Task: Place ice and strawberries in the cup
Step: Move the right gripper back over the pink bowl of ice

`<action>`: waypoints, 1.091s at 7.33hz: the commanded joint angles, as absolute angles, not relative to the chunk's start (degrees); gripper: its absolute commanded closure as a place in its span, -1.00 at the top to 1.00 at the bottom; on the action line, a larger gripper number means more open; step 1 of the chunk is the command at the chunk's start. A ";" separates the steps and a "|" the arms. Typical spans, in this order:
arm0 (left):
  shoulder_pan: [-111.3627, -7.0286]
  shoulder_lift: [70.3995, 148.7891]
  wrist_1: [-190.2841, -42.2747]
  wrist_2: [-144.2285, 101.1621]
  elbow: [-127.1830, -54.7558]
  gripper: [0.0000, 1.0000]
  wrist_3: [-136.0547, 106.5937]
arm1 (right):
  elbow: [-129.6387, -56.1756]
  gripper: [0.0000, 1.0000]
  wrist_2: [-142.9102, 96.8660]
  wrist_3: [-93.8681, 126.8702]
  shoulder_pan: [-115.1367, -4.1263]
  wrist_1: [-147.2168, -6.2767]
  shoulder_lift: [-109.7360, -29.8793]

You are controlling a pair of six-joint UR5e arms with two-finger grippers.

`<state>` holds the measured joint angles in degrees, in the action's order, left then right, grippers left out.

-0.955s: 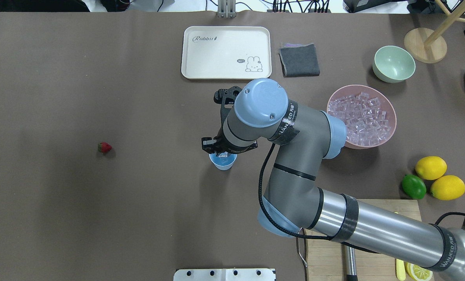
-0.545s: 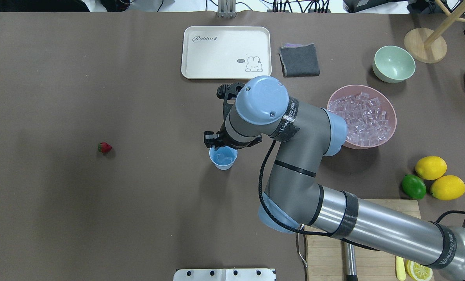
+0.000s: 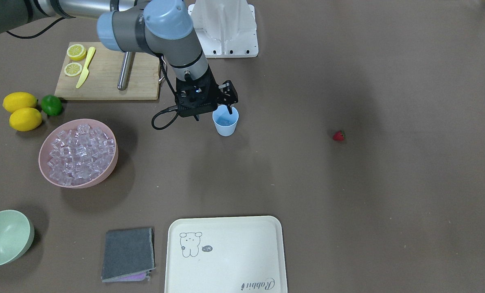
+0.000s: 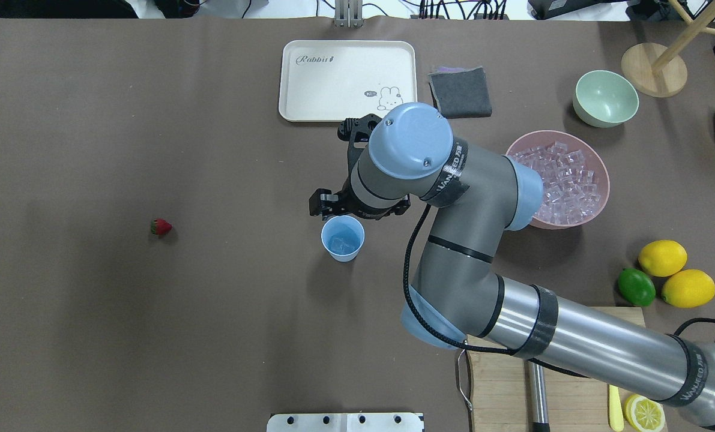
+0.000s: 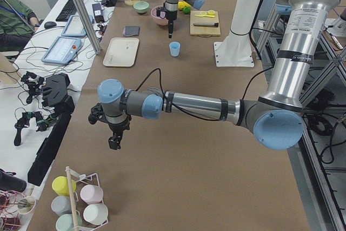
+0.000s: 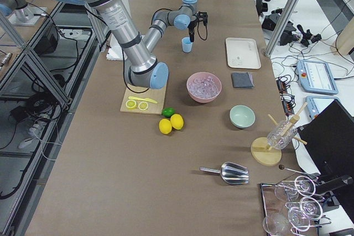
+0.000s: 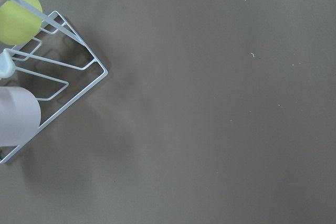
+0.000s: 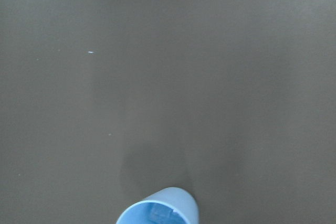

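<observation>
Across the brown table (image 4: pixel 153 336), the right arm (image 4: pixel 573 351) reaches in to the middle, while the left arm (image 5: pixel 194 104) stretches out over the far left end beside a wire rack (image 7: pixel 63 72) of cups. The pink bowl (image 4: pixel 600 204) on the robot's right holds the heap of ice (image 4: pixel 558 180).

The cup (image 4: pixel 343 238) stands upright at mid-table with a cube or two visible in its bottom. We see the right gripper (image 3: pixel 212 114) just beside and above the cup's rim, jaws spread wide and empty. The left gripper (image 5: pixel 114 143) hangs over bare table; its jaws are wide apart.

The strawberry (image 4: pixel 161 227) lies alone on the robot's left half, well apart from the cup and level with it across the table. It rests on its side, leafy end seemingly pointing away from the cup. We judge that it sits between the two grippers, on the left arm's side; which gripper is nearer we cannot tell.
</observation>
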<state>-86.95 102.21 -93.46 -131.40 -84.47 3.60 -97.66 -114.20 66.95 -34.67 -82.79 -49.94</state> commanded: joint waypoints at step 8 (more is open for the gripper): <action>-87.45 102.04 -93.34 -131.48 -84.90 0.97 3.52 | -104.15 0.97 -131.83 34.02 -55.88 -82.79 -74.00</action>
<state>-87.45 101.97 -93.34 -131.42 -84.82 3.52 -104.30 -130.84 36.05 -53.27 -82.24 -72.10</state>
